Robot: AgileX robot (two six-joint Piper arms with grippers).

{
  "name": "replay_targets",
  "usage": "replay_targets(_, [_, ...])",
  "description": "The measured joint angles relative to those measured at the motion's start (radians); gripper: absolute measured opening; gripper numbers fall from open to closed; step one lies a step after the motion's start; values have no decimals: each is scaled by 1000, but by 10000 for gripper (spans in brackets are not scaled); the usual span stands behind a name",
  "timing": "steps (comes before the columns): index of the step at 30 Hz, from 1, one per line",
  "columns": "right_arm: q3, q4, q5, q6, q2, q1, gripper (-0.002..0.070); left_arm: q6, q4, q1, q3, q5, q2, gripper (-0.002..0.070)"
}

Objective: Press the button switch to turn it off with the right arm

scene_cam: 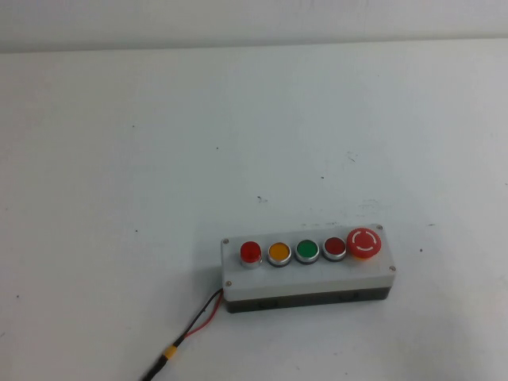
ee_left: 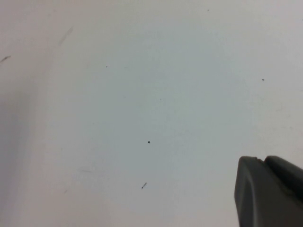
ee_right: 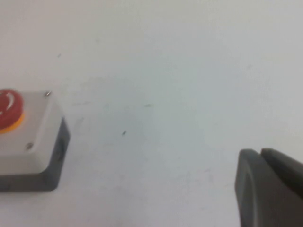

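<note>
A grey switch box [scene_cam: 308, 278] lies on the white table, front right of centre. It carries a bright red button [scene_cam: 251, 252], a yellow button [scene_cam: 279, 252], a green button [scene_cam: 307, 251], a darker red button [scene_cam: 334, 248] and a large red mushroom button [scene_cam: 363, 243]. Neither gripper shows in the high view. In the right wrist view the box's end [ee_right: 33, 146] and the mushroom button [ee_right: 9, 106] sit well apart from my right gripper [ee_right: 260, 152], whose fingers are pressed together and empty. My left gripper [ee_left: 264, 160] is shut, empty, over bare table.
Red and black wires [scene_cam: 198, 321] with a yellow connector [scene_cam: 169, 352] run from the box's left end to the table's front edge. The white table [scene_cam: 238, 135] stretches back to a wall.
</note>
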Motion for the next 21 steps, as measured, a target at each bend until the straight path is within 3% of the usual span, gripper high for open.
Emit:
replay_targets(7, [183,6,-127,-2,-315,-129,-16,0,0,0,0,0,0,-2])
replay_targets(21, [222,6,-39,-2,-538,-139,-16,0,0,0,0,0,0,-2])
